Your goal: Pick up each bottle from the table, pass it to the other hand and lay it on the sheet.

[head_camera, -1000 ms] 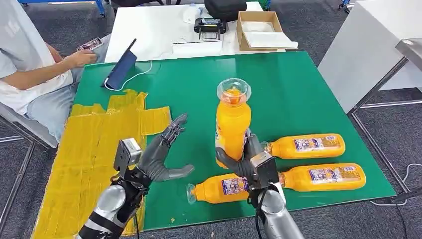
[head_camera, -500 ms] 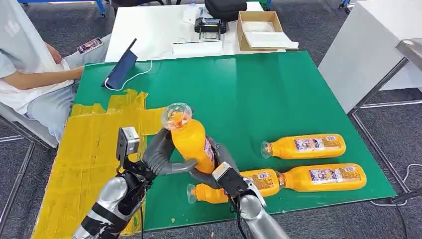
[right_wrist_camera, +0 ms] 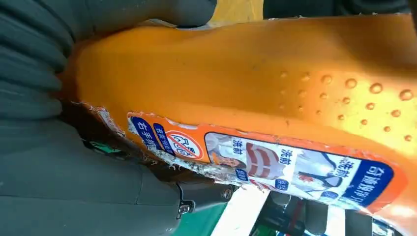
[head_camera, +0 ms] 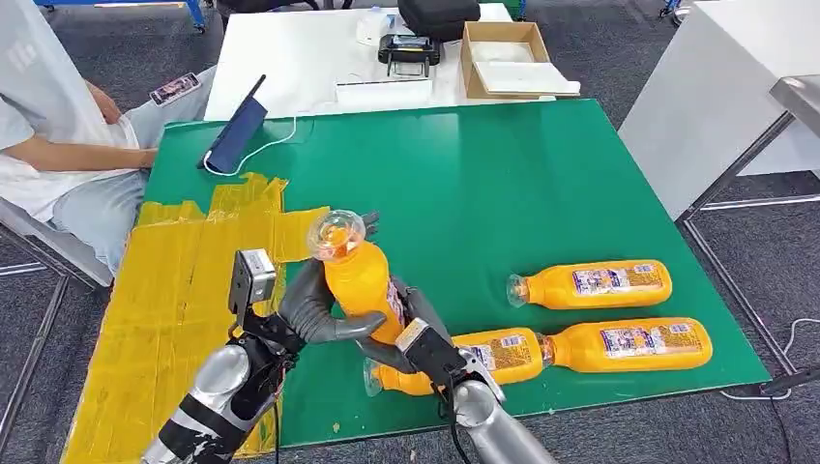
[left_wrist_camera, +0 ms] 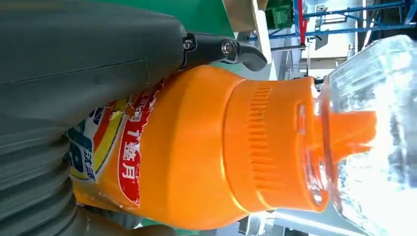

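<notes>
Silver arms, dark grey hands, ribbed grey covers

you're seeing the held bottle (head_camera: 362, 282) sitting at lower centre of the frame, between the left hand (head_camera: 311, 307) and right hand (head_camera: 411, 333). three bottles (head_camera: 590, 283) are lying at lower right; the sheet (head_camera: 179, 290) is lying at left.
</notes>
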`<control>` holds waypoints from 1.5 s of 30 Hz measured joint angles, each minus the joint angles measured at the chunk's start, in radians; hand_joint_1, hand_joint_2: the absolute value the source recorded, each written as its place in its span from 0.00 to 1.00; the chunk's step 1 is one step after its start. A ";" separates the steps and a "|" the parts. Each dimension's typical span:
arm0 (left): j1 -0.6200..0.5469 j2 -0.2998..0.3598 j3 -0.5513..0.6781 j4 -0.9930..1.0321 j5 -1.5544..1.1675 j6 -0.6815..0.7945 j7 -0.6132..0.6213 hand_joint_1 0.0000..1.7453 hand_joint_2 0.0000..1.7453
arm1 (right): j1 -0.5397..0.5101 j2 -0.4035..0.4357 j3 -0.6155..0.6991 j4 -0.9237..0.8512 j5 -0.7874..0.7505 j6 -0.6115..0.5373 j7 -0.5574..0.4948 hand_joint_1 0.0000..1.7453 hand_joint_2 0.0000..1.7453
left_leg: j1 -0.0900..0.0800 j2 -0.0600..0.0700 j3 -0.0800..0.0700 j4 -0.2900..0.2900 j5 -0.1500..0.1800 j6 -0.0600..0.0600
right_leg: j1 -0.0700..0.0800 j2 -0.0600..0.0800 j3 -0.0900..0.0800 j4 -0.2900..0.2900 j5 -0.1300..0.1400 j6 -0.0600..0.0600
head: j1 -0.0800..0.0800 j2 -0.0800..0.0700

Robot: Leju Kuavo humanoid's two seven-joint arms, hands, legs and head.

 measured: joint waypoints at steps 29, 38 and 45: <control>0.000 0.003 -0.033 0.004 0.000 0.002 -0.010 1.00 1.00 | -0.001 0.006 0.006 0.020 -0.003 -0.010 -0.011 1.00 1.00 | 0.000 0.000 0.000 0.000 0.000 0.000 | 0.000 0.000 0.000 0.000 0.000 0.000 | 0.000 0.000; 0.000 0.004 -0.033 0.001 0.005 0.011 -0.028 1.00 1.00 | 0.016 0.002 0.005 -0.024 -0.018 -0.029 -0.020 1.00 1.00 | 0.000 0.000 0.000 0.000 0.000 0.000 | 0.000 0.000 0.000 0.000 0.000 0.000 | 0.000 0.000; 0.000 0.004 -0.033 -0.001 0.005 0.011 -0.030 1.00 1.00 | 0.021 -0.003 0.005 -0.038 -0.018 -0.030 -0.020 1.00 1.00 | 0.000 0.000 0.000 0.000 0.000 0.000 | 0.000 0.000 0.000 0.000 0.000 0.000 | 0.000 0.000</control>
